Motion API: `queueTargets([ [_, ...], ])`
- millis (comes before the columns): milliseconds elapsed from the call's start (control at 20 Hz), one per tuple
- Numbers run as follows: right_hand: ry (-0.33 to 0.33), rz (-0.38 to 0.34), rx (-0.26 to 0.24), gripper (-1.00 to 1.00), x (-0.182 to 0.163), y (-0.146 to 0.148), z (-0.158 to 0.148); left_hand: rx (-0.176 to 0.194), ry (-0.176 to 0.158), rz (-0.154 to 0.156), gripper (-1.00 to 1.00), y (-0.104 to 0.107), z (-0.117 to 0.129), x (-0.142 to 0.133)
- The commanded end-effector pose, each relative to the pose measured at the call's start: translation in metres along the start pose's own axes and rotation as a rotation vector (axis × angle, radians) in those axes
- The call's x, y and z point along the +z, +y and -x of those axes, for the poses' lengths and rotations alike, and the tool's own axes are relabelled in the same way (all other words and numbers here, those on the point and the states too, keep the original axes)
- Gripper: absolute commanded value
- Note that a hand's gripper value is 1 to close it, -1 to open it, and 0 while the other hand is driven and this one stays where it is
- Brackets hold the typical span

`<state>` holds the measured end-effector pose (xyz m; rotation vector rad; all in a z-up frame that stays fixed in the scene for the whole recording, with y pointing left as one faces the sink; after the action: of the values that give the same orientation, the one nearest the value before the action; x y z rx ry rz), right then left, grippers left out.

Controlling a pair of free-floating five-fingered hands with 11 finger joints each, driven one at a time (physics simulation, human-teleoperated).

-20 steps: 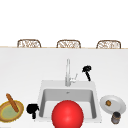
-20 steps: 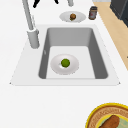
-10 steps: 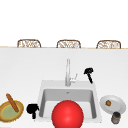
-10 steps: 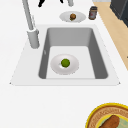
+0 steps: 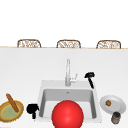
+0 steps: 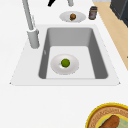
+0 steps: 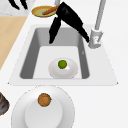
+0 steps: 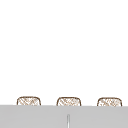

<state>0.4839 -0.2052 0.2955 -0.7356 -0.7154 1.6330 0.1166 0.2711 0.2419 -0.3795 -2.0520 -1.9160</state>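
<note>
My right hand (image 5: 90, 78) hangs open behind the sink's (image 5: 41, 100) right rear corner, beside the faucet (image 5: 68, 72). In the right side view this right hand (image 7: 68, 18) has straight fingers slanting down over the basin, touching nothing. My left hand (image 5: 32, 110) floats at the sink's front left corner, next to a yellow-green bowl (image 5: 6, 115) holding a brown bread stick (image 5: 12, 102); its fingers (image 7: 17, 3) hang loosely, holding nothing. A white plate (image 6: 56, 67) with a green lime (image 6: 65, 62) lies in the basin. A large red ball (image 5: 67, 115) shows in front of the sink.
On the counter right of the sink stands a white plate (image 5: 118, 105) with a small brown round item (image 5: 108, 102), and a dark jar (image 5: 115, 117) beside it. Three wicker chair backs (image 5: 68, 43) line the counter's far edge.
</note>
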Motion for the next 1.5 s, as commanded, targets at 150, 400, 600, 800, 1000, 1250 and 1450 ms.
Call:
queueTargets([
  [150, -0.003, -0.020, -0.002, -1.00, 0.035, 0.045, -0.005, 0.000, 0.000, 0.000, 0.00, 0.000, 0.000, 0.000],
  [400, 0.002, -0.008, 0.002, -1.00, 0.061, 0.077, -0.009, 0.000, 0.000, 0.000, 0.00, 0.000, 0.000, 0.000],
  [600, 0.000, -0.005, 0.000, -1.00, 0.084, 0.101, -0.011, 0.000, 0.000, 0.000, 0.00, 0.000, 0.000, 0.000],
  [800, 0.000, -0.006, -0.001, -1.00, 0.108, 0.125, -0.013, 0.000, 0.000, 0.000, 0.00, 0.000, 0.000, 0.000],
  [1000, 0.001, -0.006, 0.000, -1.00, 0.128, 0.150, -0.019, 0.000, 0.000, 0.000, 0.00, 0.000, 0.000, 0.000],
  [1250, -0.016, 0.007, 0.038, -1.00, 0.146, 0.172, -0.039, 0.000, 0.000, 0.000, 0.00, 0.000, 0.000, 0.000],
  [1450, -0.040, -0.025, 0.066, -1.00, 0.145, 0.176, -0.056, 0.000, 0.000, 0.000, 0.00, 0.000, 0.000, 0.000],
])
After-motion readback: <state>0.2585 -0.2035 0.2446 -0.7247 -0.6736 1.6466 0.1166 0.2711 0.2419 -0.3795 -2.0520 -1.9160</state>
